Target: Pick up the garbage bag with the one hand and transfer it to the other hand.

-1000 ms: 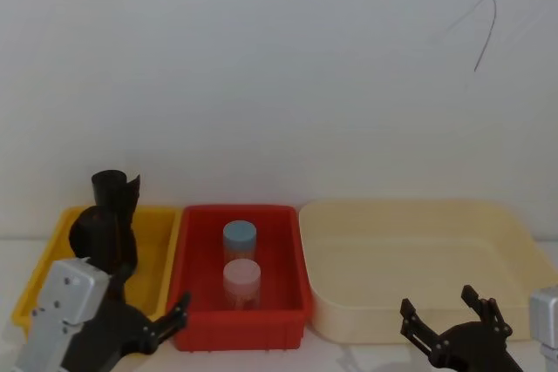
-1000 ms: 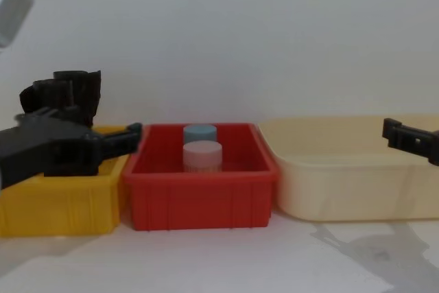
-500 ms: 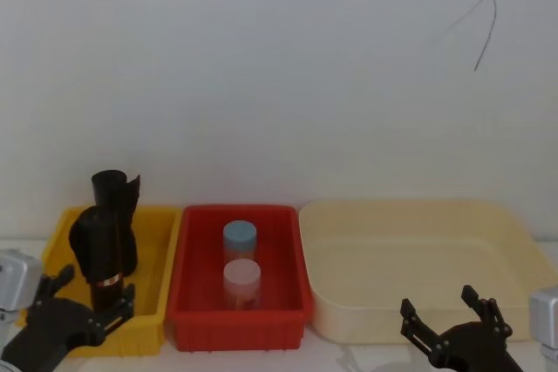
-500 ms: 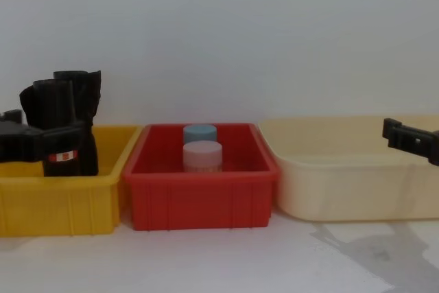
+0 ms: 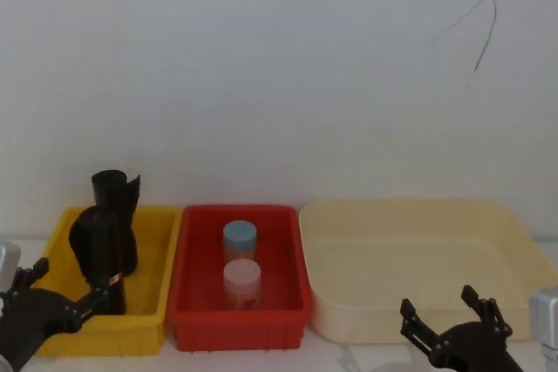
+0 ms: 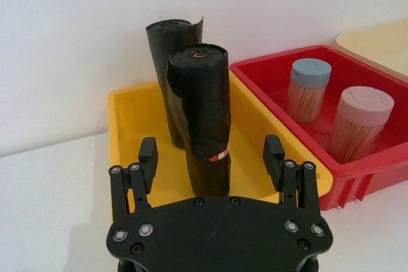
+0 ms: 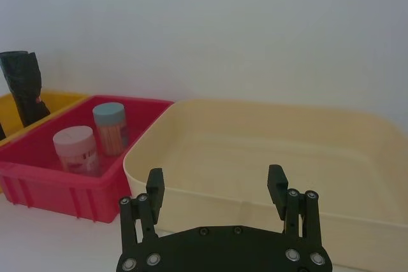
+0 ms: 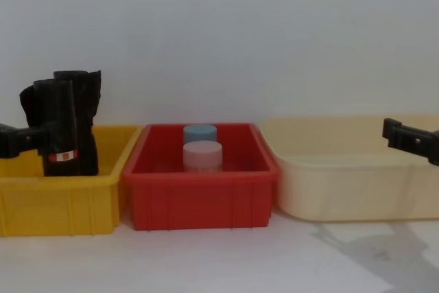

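The garbage bag (image 6: pixel 199 103) is a black roll with a red-and-white label band near its bottom. It stands upright in the yellow bin (image 6: pixel 124 105), also seen in the head view (image 5: pixel 103 246) and chest view (image 8: pixel 60 125). My left gripper (image 6: pixel 211 146) is open at the bin's near side, level with the bag's lower half, one finger to each side of the roll and neither touching it. It shows at the lower left corner (image 5: pixel 70 289) and at the left edge (image 8: pixel 20 138). My right gripper (image 5: pixel 438 300) hangs open in front of the cream tray.
A second black roll (image 6: pixel 167 62) with a reddish label stands just behind the bag. The red bin (image 5: pixel 235 333) in the middle holds a blue-lidded jar (image 5: pixel 239 237) and a pink-lidded jar (image 5: pixel 241 276). The wide cream tray (image 5: pixel 418 211) lies at the right. A white wall stands behind.
My left arm has moved forward and to the left, from looming over the yellow bin's front to the near side of the bag. The right gripper has not moved.
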